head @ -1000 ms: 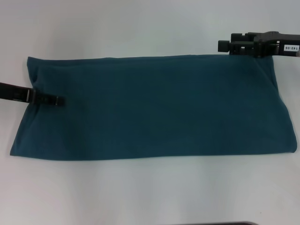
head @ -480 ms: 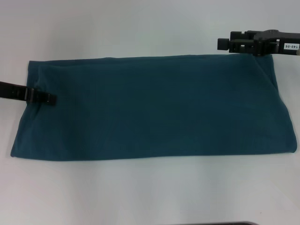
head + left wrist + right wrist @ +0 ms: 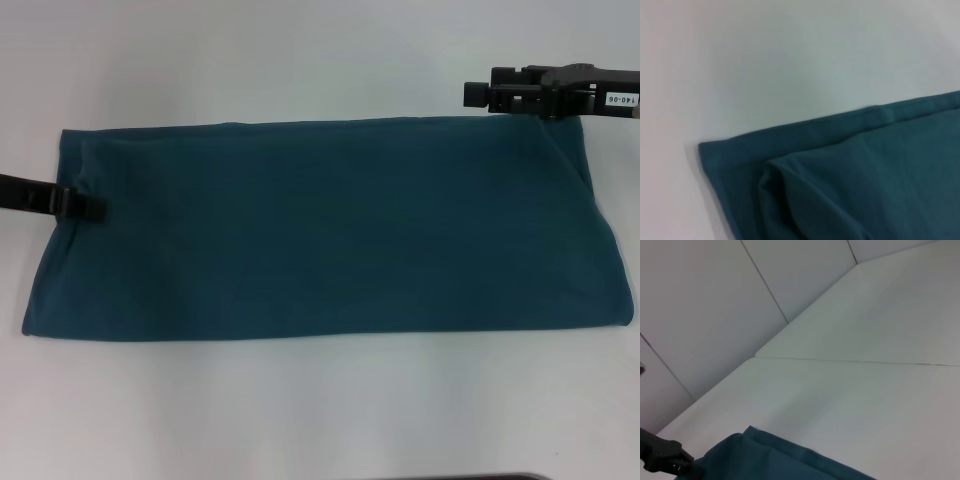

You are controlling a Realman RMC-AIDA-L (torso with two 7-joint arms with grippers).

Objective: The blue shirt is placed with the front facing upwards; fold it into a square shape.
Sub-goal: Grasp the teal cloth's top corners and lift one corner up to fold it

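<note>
Your blue shirt (image 3: pixel 320 230) folded into a long band on the white table (image 3: pixel 320 60), left gripper (image 3: pixel 95 209) at its left edge, right gripper (image 3: pixel 478 94) above its far right corner, left claw's state unreadable, right claw open.

- Small white label (image 3: pixel 620 101) on right gripper (image 3: pixel 478 94), far right corner of head view: printed upside down, reads roughly "140-06", digits tiny, uncertain.
- No other readable text anywhere.
</note>
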